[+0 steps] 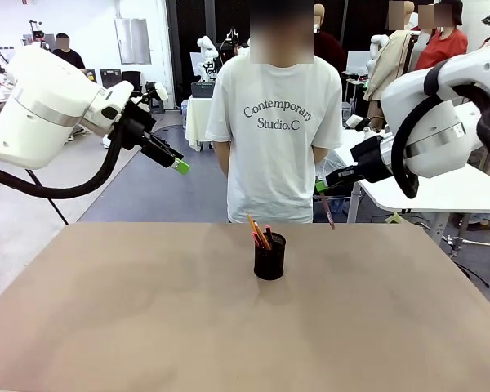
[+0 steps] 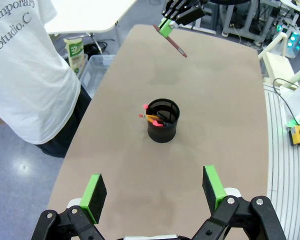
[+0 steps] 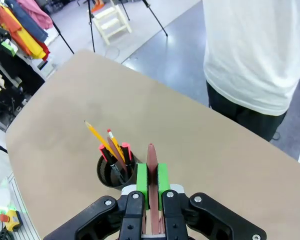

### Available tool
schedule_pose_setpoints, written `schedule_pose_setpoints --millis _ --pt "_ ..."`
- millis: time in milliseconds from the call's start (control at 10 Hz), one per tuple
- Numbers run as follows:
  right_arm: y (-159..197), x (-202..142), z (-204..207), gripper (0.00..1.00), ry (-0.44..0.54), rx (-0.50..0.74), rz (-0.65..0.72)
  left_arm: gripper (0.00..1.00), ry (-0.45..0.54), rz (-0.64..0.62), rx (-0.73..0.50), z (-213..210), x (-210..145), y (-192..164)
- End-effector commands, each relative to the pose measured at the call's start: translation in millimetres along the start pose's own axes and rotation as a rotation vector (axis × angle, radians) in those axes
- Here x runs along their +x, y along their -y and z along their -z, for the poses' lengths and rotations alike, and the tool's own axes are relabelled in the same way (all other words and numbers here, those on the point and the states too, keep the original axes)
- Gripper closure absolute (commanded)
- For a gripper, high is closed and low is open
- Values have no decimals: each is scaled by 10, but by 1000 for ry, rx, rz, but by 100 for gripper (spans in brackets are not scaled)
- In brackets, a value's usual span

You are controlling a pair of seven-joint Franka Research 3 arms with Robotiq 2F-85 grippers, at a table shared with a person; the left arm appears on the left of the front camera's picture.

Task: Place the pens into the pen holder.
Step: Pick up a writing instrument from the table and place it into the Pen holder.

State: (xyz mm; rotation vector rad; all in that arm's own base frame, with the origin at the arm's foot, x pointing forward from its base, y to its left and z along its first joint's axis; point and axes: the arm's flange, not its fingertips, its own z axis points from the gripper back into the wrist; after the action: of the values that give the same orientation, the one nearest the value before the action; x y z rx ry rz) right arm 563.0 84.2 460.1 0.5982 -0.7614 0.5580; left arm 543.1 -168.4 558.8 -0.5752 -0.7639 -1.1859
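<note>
The right gripper [image 3: 151, 186] is clamped on the reddish-brown pen [image 3: 151, 157], pads pressed flat against its shaft. In the front view that gripper [image 1: 321, 186] hangs in the air at about 2 o'clock from the pen holder [image 1: 269, 256], well apart from it, with the pen [image 1: 328, 211] dangling below the pads. The left gripper [image 2: 155, 189] is raised off the table with fingers spread wide and nothing between them.

The black mesh pen holder stands upright near the table's far edge, in front of the person [image 1: 275, 122]. Inside it lean two orange-yellow pencils, a reddish-brown one and two black pens with red ends [image 3: 113, 158], tips toward 11 o'clock in the front view.

Judgement: five items are stowed; the held one remains. To finish well, carry the held pen over the holder's open side, away from the leaning sticks, bring it near upright, lower its tip inside the rim, then release. A tilted entry risks tipping the light cup.
</note>
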Motion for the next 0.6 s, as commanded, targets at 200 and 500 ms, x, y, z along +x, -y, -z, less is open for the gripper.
schedule_pose_setpoints --millis 200,500 --pt "-19 -29 132 100 301 150 -118 0 1 -4 0 -28 2 -4" --pt "-132 -58 251 100 406 241 -243 0 1 -4 0 -28 2 -4"
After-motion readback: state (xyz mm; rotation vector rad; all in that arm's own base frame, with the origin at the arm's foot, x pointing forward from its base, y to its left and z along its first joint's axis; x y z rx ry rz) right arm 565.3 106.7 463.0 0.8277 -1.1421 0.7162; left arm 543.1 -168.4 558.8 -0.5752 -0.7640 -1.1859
